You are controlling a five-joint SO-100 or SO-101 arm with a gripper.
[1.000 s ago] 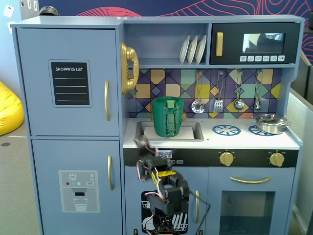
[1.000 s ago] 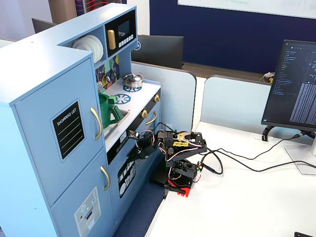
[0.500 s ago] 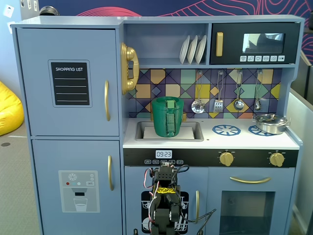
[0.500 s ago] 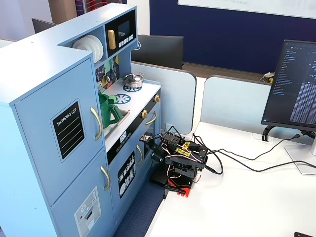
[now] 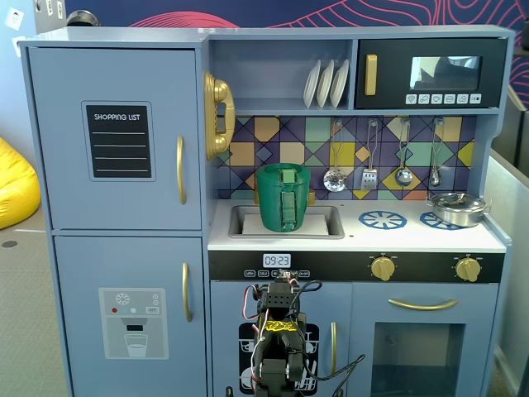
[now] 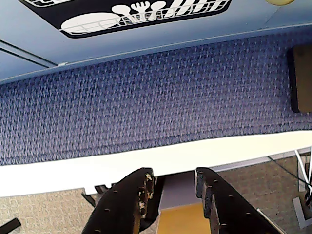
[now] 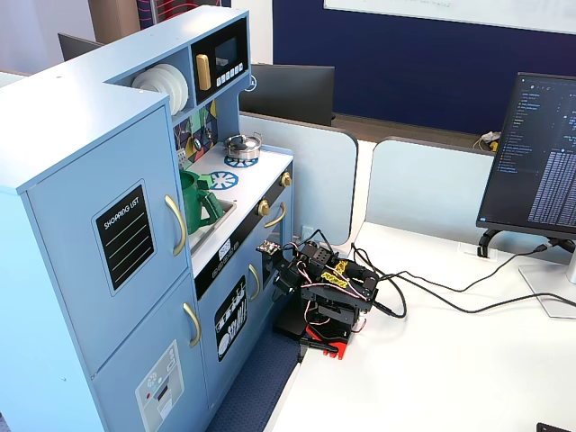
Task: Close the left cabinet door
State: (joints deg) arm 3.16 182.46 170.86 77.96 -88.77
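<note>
One door (image 5: 116,136) matters — upper left of the play kitchen, it sits flush in its frame, apparently shut already. Well below and right of that door, the arm (image 7: 326,292) is folded low, end effector (image 6: 171,192) slightly parted and empty — likely resting.

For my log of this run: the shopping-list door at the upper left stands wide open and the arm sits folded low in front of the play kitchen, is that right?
Not quite. The shopping-list door is shut, flush with the cabinet front in both fixed views. The rest holds: the arm sits folded low before the play kitchen, its gripper pointing down at the carpet in the wrist view.
</note>
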